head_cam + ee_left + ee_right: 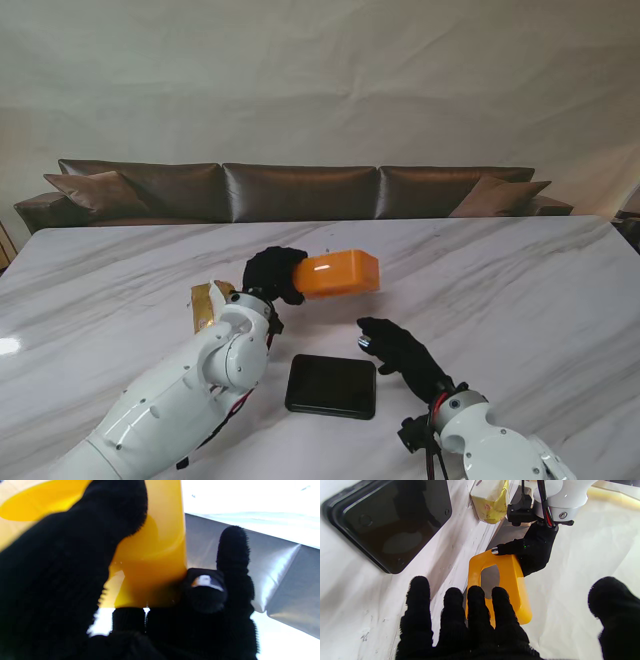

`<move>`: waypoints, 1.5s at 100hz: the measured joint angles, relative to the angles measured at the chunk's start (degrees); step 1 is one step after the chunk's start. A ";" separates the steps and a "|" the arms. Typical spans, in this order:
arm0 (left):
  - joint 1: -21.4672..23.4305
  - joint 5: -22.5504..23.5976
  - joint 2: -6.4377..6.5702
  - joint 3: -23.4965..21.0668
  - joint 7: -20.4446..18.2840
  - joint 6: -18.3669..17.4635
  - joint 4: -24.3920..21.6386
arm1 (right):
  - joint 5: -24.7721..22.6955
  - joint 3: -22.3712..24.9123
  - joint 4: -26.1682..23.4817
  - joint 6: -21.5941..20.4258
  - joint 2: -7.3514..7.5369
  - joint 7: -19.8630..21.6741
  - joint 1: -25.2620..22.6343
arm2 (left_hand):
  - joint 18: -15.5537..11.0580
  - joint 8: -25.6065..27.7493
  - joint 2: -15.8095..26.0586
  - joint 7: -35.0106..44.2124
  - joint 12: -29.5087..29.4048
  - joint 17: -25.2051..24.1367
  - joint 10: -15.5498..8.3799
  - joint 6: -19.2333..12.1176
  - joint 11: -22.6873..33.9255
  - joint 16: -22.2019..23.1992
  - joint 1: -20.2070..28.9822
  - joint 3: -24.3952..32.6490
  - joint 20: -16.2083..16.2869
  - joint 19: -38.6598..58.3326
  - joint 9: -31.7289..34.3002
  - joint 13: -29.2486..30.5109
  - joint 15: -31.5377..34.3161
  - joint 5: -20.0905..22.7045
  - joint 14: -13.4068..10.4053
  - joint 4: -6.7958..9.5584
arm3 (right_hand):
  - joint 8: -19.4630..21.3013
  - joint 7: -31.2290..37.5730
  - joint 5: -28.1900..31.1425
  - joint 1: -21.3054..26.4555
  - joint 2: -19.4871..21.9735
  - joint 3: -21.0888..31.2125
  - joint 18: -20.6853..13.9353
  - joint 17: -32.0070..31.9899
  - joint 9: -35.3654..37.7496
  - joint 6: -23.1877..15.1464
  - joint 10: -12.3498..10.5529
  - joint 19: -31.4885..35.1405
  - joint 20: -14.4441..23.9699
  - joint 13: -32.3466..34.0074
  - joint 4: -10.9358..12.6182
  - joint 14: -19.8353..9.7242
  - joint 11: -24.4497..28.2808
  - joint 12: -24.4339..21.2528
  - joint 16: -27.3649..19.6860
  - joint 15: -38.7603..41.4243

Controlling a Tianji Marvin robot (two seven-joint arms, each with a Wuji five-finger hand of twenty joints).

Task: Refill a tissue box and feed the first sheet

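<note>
My left hand [272, 274], in a black glove, is shut on one end of the orange tissue box cover [339, 274] and holds it lifted off the marble table [500, 280]. The left wrist view is filled by the cover [152, 555] with my gloved fingers [75, 567] wrapped on it. In the right wrist view the cover [512, 585] shows its oval slot. My right hand [398, 350] hovers open, nearer to me than the cover, fingers [460, 615] spread and touching nothing. The black base tray [331, 386] lies flat between my arms. A yellow tissue pack [205, 303] lies by my left forearm.
A brown sofa [300, 190] runs behind the table's far edge. The tissue pack [490, 501] and the black tray [390, 522] both show in the right wrist view, close to my left arm. Bare marble stretches to the right.
</note>
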 measured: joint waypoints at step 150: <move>-12.04 4.17 -1.80 16.32 0.29 0.73 17.40 | 1.49 -0.67 2.35 0.08 -0.17 -0.80 0.36 | -2.46 -8.99 15.56 -2.45 -8.57 0.13 -7.22 -0.11 -1.73 -4.40 -19.45 -2.35 -2.03 0.00 -0.03 0.66 -9.51 -5.13 -2.30 -3.47 | 0.68 0.65 0.14 1.18 0.00 -0.10 0.00 0.00 1.21 0.03 0.30 0.14 -0.11 0.01 0.00 0.00 0.70 0.19 0.01 0.02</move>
